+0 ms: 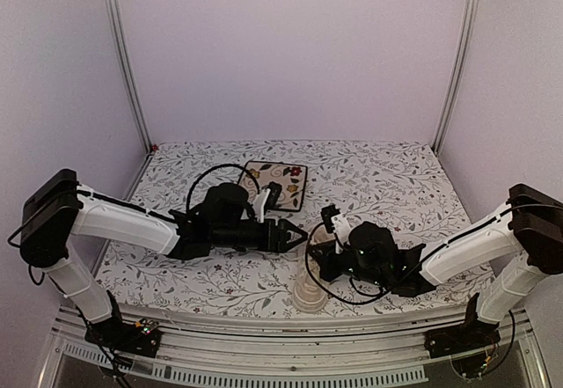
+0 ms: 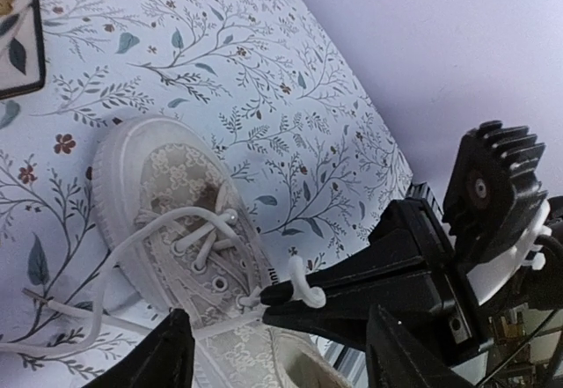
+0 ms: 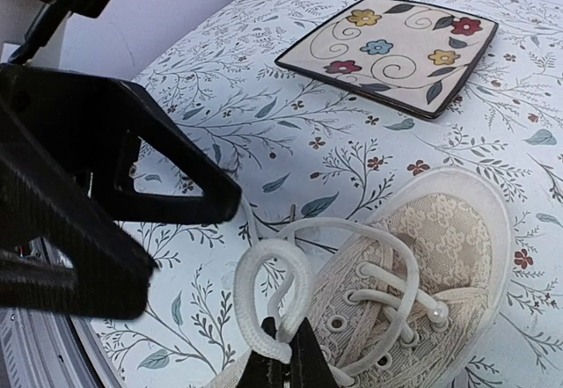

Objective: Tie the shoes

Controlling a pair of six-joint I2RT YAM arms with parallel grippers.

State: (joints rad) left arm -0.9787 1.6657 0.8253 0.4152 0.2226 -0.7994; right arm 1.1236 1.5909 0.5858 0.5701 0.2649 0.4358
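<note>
The cream sneaker (image 1: 308,293) lies at the table's near edge, toe pointing away. It also shows in the left wrist view (image 2: 176,221) and the right wrist view (image 3: 440,256). My right gripper (image 3: 288,357) is shut on a loop of cream lace (image 3: 264,291) over the shoe's upper eyelets; the pinch also shows in the left wrist view (image 2: 264,298). My left gripper (image 2: 277,362) is open and empty, its jaws spread wide just above the shoe's opening and beside the held loop. The other lace end (image 2: 53,304) trails loose on the table.
A square floral plate (image 3: 391,54) with a dark rim lies beyond the shoe, partly behind my left arm in the top view (image 1: 286,177). The leaf-patterned table (image 1: 396,186) has walls on three sides; its metal front edge (image 1: 290,353) is just behind the shoe's heel.
</note>
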